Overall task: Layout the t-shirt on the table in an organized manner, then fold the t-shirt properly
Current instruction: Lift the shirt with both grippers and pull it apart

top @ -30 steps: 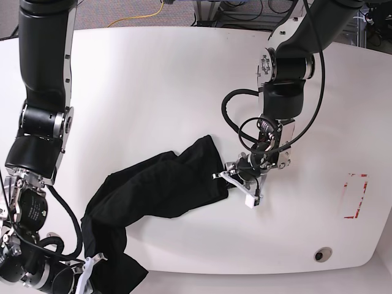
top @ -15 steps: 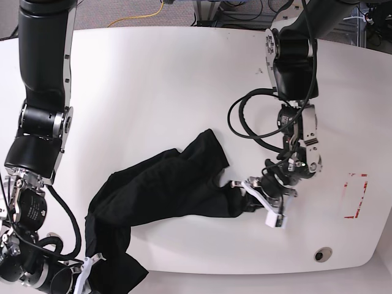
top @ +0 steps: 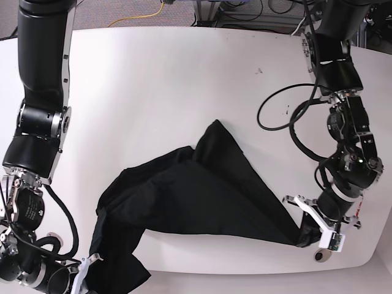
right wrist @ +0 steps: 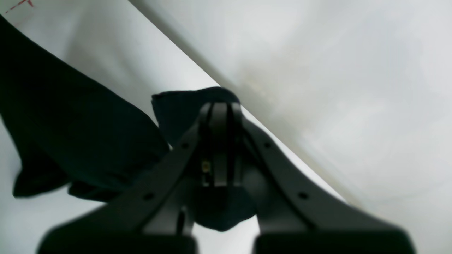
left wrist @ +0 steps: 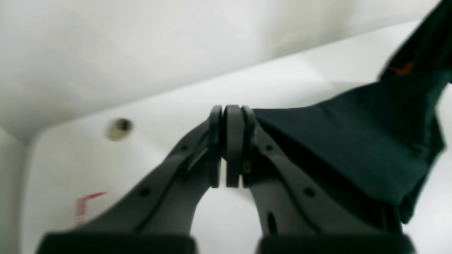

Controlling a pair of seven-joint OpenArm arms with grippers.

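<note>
The white bench (top: 153, 79) fills most of the base view, its rounded near edge running along the bottom. Across its nearer half the black t-shirt (top: 196, 196) is stretched out in a long, rumpled band, from the lower left corner of that view to the lower right, with one loose peak of cloth raised toward the middle of the bench. The cloth is creased and partly doubled over on itself; no print can be made out in the base view, though a small orange mark is seen on the fabric in the left wrist view.

The right end of the band is held by the left gripper (top: 315, 228), close to the near edge of the bench and just beside a round grommet hole (top: 323, 255). In the left wrist view the fingers (left wrist: 235, 141) are seen pressed nearly together with a hem of the t-shirt pinched between them.

The left end is held by the right gripper (top: 86, 269) at the lower left corner of the base view, at the very edge of the bench. In the right wrist view its fingers (right wrist: 219, 141) are drawn close together, with dark cloth gathered between and around them.

A piece of red tape outline (left wrist: 84, 208) is visible on the bench in the left wrist view.
</note>
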